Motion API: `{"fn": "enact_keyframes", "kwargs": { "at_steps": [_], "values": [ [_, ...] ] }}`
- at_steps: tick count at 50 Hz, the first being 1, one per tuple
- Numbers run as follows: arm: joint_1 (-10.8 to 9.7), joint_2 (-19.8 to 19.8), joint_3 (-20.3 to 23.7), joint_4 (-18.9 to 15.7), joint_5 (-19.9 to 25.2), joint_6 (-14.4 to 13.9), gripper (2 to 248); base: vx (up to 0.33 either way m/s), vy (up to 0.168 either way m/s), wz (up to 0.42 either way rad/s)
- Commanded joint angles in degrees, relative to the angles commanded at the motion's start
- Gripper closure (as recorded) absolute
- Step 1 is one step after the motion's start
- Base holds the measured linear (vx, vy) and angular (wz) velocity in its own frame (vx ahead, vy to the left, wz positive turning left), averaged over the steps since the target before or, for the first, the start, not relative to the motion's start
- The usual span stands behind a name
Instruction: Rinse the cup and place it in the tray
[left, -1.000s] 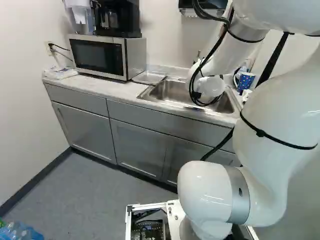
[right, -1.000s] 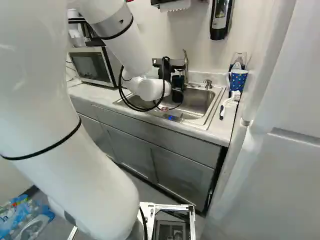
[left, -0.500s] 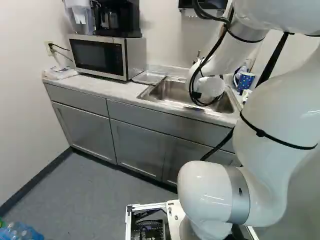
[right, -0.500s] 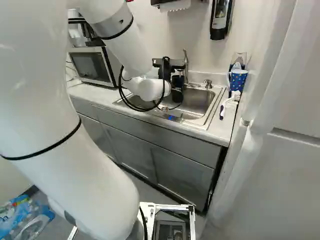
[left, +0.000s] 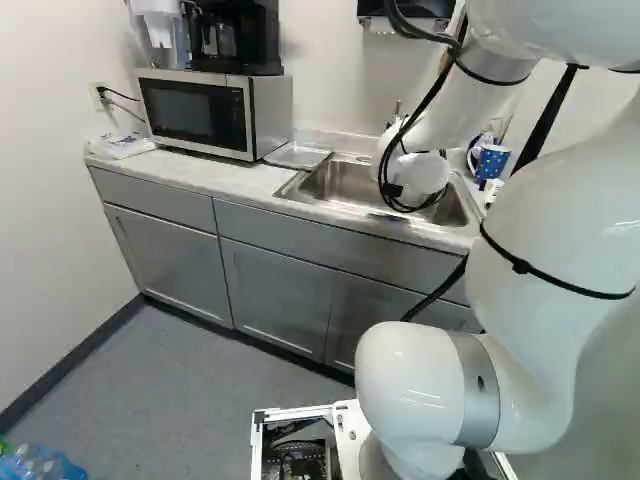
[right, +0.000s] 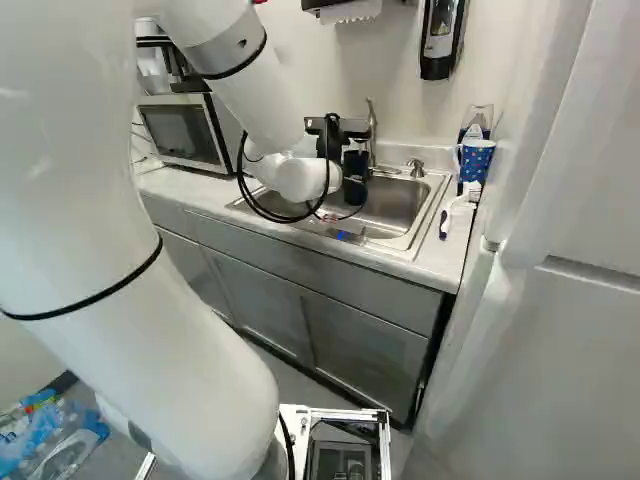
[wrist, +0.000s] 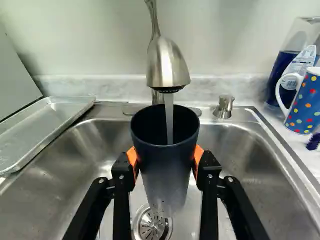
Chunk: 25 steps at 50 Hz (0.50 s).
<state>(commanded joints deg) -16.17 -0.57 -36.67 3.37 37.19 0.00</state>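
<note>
In the right base view my gripper (right: 356, 164) is partly hidden beyond the wrist, over the sink (right: 415, 245). The wrist view shows the gripper (wrist: 166, 159) closed around a dark cup (wrist: 166, 167), an orange pad pressing on either side. The cup stands upright with its mouth up, right under the faucet (wrist: 167, 62), and a stream of water (wrist: 169, 120) runs into it. Below the cup is the drain (wrist: 151, 225). A shallow metal tray (wrist: 45, 127) lies beside the sink, on the microwave's side; the left base view shows the tray (left: 298, 155) too.
A microwave (left: 200, 112) stands on the counter beyond the tray. On the sink's other side are a blue dotted mug (wrist: 305, 102), a blue bottle (wrist: 285, 75) and a white-handled brush (right: 455, 208). A small metal knob (wrist: 224, 106) rises behind the basin.
</note>
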Motion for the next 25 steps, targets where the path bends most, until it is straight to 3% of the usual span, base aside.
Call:
{"fn": "enact_keyframes", "kwargs": {
  "at_steps": [25],
  "values": [
    [0.00, 0.00, 0.00, 0.00, 0.00, 0.00, 126, 0.000, 0.000, 0.000]
  ]
}}
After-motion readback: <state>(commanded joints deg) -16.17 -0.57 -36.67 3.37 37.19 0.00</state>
